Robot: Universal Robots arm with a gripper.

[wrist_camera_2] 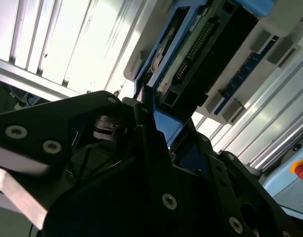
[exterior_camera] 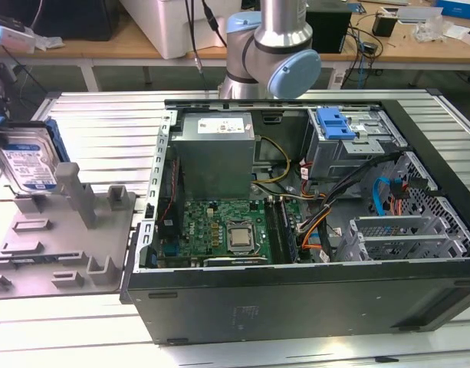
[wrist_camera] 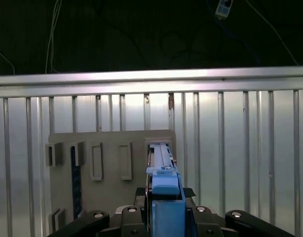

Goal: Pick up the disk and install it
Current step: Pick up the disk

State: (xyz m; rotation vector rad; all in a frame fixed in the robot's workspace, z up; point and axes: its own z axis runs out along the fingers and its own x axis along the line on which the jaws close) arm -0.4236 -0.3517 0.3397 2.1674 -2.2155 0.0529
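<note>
Silver disk [exterior_camera: 29, 162], white-and-blue label, blue carrier frame. Gripped by the closed end effector [wrist_camera: 166, 210], upright at the grey fixture [exterior_camera: 66, 230].

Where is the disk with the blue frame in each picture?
Exterior view: the disk stands upright at the exterior view's far left, over the gray holder.
First wrist view: the disk is edge-on, blue frame toward the camera, held in the gripper.
Second wrist view: the disk shows its connector end, just past the gripper.
Shared landmark: the ribbed metal table behind it.
</note>
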